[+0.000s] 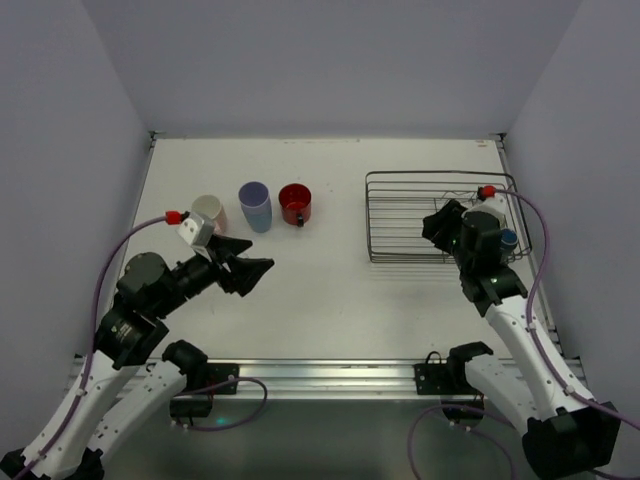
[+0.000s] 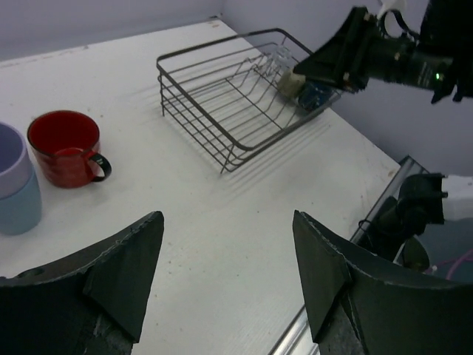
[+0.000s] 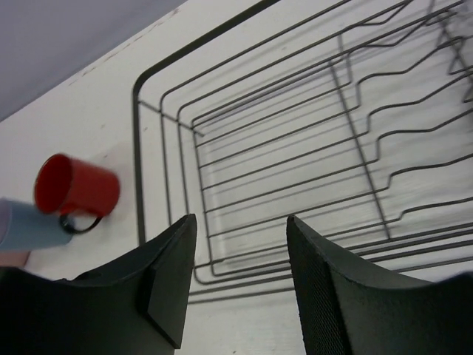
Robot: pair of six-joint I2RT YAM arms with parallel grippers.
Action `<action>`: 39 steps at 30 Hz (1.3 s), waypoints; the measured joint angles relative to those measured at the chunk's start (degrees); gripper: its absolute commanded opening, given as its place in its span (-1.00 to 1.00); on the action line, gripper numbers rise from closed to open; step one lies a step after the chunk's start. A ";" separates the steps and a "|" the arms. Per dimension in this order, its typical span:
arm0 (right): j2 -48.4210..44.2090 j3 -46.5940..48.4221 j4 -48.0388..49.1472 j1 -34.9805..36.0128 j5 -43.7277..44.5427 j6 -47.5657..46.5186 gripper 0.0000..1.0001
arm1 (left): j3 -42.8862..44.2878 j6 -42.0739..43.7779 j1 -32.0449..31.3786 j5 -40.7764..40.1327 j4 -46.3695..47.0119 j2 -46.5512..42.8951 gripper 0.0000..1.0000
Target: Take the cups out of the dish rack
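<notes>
The dish rack (image 1: 400, 215) of dark wire stands at the right of the table. My right gripper (image 1: 437, 225) hovers over its near right part, jaws apart, and the right wrist view shows only rack wires (image 3: 295, 148) between the fingers (image 3: 240, 222). A dark blue cup (image 1: 508, 238) sits in the rack's near right corner beside the arm (image 2: 314, 96). On the table to the left stand a pink cup (image 1: 208, 210), a lavender cup stacked in a light blue one (image 1: 255, 207) and a red mug (image 1: 295, 203). My left gripper (image 1: 256, 264) is open and empty above bare table.
Walls close in the table on the left, back and right. A metal rail (image 1: 320, 378) with both arm bases runs along the near edge. The red mug (image 2: 65, 148) and the stacked cups (image 2: 11, 185) lie beyond my left fingers.
</notes>
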 measured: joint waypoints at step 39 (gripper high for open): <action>39.67 19.08 -9.66 -33.14 11.02 -9.97 0.33 | -12.61 0.63 -10.40 -3.37 -1.16 -15.32 0.68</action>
